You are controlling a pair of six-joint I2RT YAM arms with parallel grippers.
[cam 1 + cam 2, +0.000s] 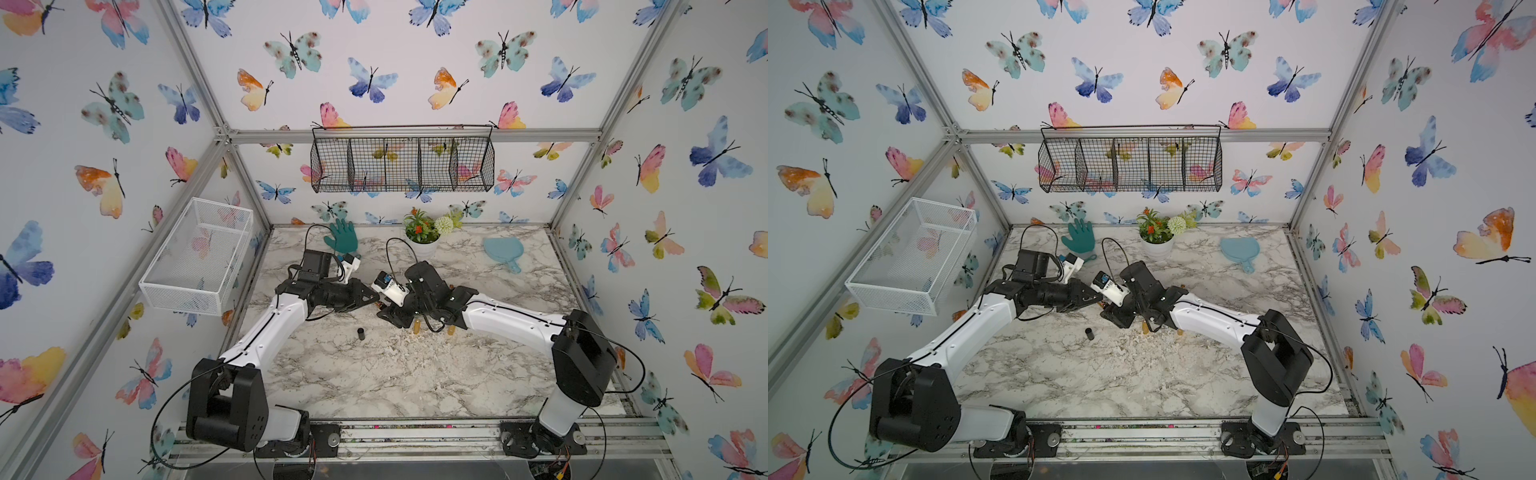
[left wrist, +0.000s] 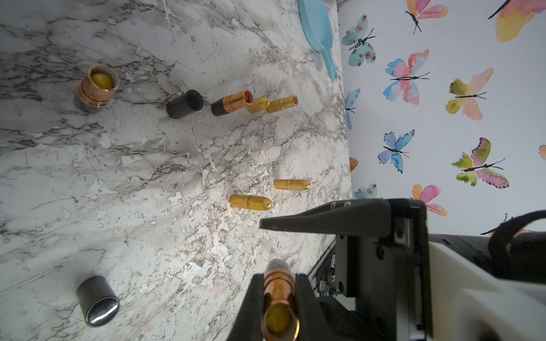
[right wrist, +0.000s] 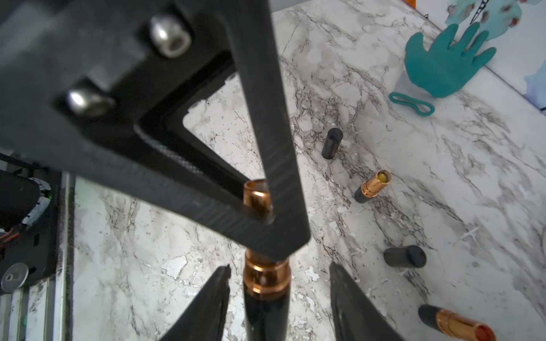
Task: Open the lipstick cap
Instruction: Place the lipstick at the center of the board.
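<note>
Elbows bent, left arm (image 1: 270,328) and right arm (image 1: 511,320) reach inward and meet over the middle of the marbled bench (image 1: 374,382). Left tool (image 2: 279,280) is clamped on the copper neck of the lipstick (image 3: 266,280), held off the bench. Right tool (image 3: 279,265) stands wide, jaws either side of its black base without touching. Black cap (image 1: 360,333) lies loose nearby. Butterfly wallpaper (image 1: 415,62) surrounds the bench.

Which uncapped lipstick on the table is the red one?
The black-and-copper lipstick beside the open gold tubes: red inside. The other same-cased lipstick, beyond the black cap, shows yellow.
</note>
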